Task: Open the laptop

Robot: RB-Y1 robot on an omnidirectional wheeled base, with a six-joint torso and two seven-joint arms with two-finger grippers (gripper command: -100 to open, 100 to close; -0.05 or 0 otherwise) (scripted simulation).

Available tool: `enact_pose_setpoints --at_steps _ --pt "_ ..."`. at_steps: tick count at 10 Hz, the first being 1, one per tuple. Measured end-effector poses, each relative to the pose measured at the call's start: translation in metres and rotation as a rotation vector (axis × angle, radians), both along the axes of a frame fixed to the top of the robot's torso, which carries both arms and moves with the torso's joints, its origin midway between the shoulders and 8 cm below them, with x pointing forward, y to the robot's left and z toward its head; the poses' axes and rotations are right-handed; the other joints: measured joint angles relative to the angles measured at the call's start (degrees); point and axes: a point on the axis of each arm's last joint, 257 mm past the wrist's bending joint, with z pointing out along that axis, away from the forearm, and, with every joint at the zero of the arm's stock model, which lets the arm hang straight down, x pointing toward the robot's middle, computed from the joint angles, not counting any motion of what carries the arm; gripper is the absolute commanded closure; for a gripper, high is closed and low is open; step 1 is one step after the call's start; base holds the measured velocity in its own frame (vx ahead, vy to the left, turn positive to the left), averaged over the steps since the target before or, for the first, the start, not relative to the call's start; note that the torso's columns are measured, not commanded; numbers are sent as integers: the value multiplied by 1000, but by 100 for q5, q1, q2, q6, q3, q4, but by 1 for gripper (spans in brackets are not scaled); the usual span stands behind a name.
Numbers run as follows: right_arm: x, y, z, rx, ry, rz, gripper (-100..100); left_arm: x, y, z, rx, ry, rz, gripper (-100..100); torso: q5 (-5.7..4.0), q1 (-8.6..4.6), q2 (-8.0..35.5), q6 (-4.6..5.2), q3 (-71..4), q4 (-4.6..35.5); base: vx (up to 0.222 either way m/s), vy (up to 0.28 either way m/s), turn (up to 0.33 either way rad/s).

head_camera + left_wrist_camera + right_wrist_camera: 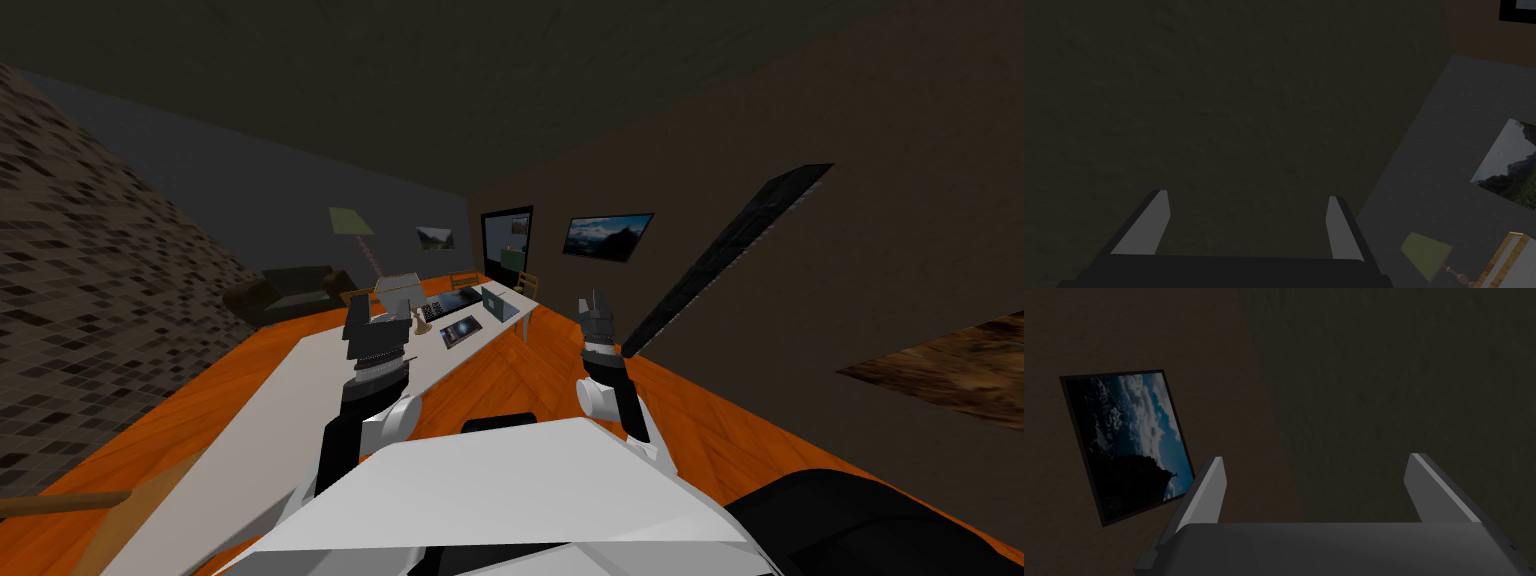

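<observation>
a white and grey two-armed robot is standing at the near end of a long white surface (300, 400), with the approach to the laptop judged to be the step in hand. what appears to be the thin grey-green laptop (497, 303) is sitting at the far end of that surface, just beside a cluster of small dark flat devices (455, 315). it is too small to tell how far its lid is standing up.

the left pincer (378, 318) is hanging raised over the near part of the surface, and in its own wrist view the left pincer (1244, 225) is showing both blades spread wide with nothing between them. the right pincer (596, 306) is hovering raised over the orange wooden floor (560, 350) beside the surface, and the right pincer (1319, 490) is likewise gaping wide and carrying nothing. both are well apart from the laptop.

the next move is calling for travel. the base is needing to roll along the surface toward its far end. only then, by this reading, is a pincer coming within reach to drop low, turn down toward the lid's free edge and lift it.
</observation>
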Motion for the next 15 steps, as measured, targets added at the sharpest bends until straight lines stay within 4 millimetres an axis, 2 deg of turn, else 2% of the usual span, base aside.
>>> enact_pose_setpoints --at_steps 2,9,10,12,15 --pt "0 0 0 0 0 0 0 0 0 0 0 0 0 0 0 0 597 0 -1200 600 0 0 0" --pt "0 0 0 0 0 0 0 0 0 0 0 0 0 0 0 0 3539 0 -7073 3537 0 0 0" --pt "0 0 0 0 0 0 -100 0 0 0 0 0 0 0 0 0 3962 0 -7919 3960 9 2 33" --pt "3 5 -2 -57 14 -2 -100 0 0 0 0 0 0 0 0 1 4206 0 -8427 4205 12 2 52" --pt "10 14 -6 -192 41 -31 -100 0 0 0 0 0 0 0 0 1 4225 0 -8459 4227 26 2 86"
